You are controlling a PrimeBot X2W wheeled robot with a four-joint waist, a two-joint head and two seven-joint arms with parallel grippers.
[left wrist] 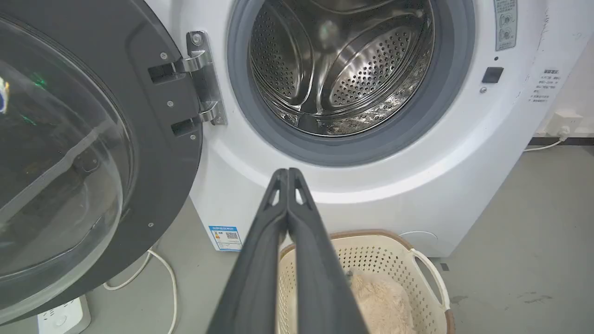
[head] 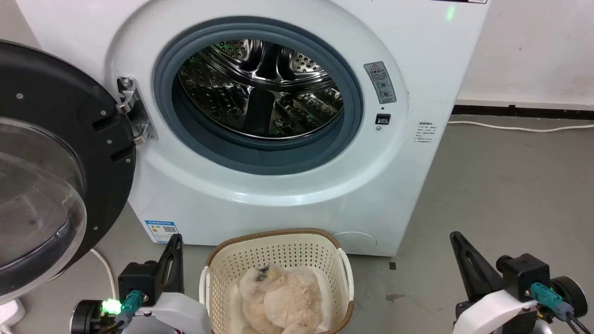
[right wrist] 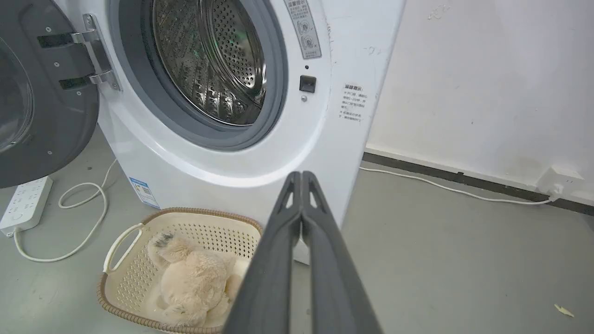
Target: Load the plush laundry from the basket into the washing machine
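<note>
Right, the plush laundry (head: 278,297) lies in the basket (head: 274,234), on the floor just before the washing machine (head: 287,204), whose door (head: 46,162) is swung wide and whose drum (head: 260,88) is bare. Left gripper (left wrist: 287,174) and right gripper (right wrist: 301,177) are both clenched on nothing, flanking the basket. My call: part the fingers first, drop straight down, bite deep into the pile, mind the perforated wall. Right wrist view offers the plush nearly whole, plus a power strip (right wrist: 25,204); left wrist view hides half behind its own fingers.
</note>
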